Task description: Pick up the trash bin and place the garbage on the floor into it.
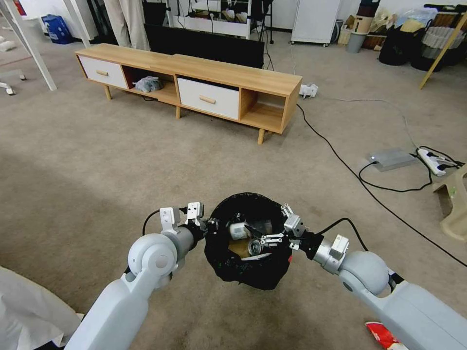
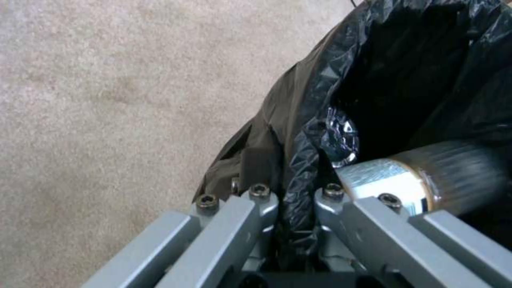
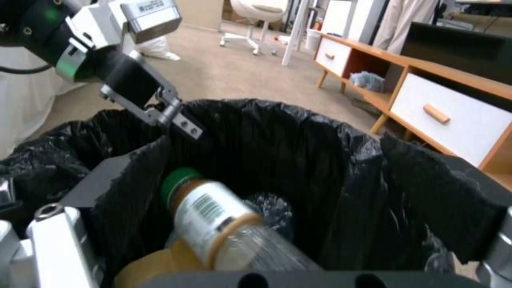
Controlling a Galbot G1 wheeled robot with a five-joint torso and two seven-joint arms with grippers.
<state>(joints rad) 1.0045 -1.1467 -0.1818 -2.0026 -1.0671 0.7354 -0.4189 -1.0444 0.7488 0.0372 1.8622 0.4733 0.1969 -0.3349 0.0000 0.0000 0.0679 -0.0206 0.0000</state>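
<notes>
Looking down from the robot's head at two arms reaching forward to meet at a trash bin [image 1: 248, 272] close in front. Lined with a crinkled black bag folded over the rim. Hard to tell whether lifted or resting on the floor [image 1: 121, 160].

Clamped shut on the bin's left rim: the left end effector [image 1: 210, 226], pinching bag and bin wall together between its fingers [image 2: 260, 191]. Probably gripping there to steady the bin and keep its mouth facing up.

Poised at the opposite rim, reaching in over the opening: the right end effector [image 1: 272, 239], spread wide and holding nothing. Likely placed there so as to let litter drop straight in.

Lying inside the bin: a green-capped plastic bottle [image 3: 224, 224], tilted with its cap toward the left wall, plus a crushed can [image 1: 254, 247] and a piece of brown paper [image 1: 239, 249].

Left on the carpet beside the right arm, at the near edge of the head view: a red-and-white wrapper [image 1: 382, 335], not yet collected by the look of it.

Farther off to the right: black cables [image 1: 340, 155] and a white power strip [image 1: 433, 160] trailing across the carpet. Beyond the bin, well apart from it: a low wooden cabinet [image 1: 233, 75] with white drawers.
</notes>
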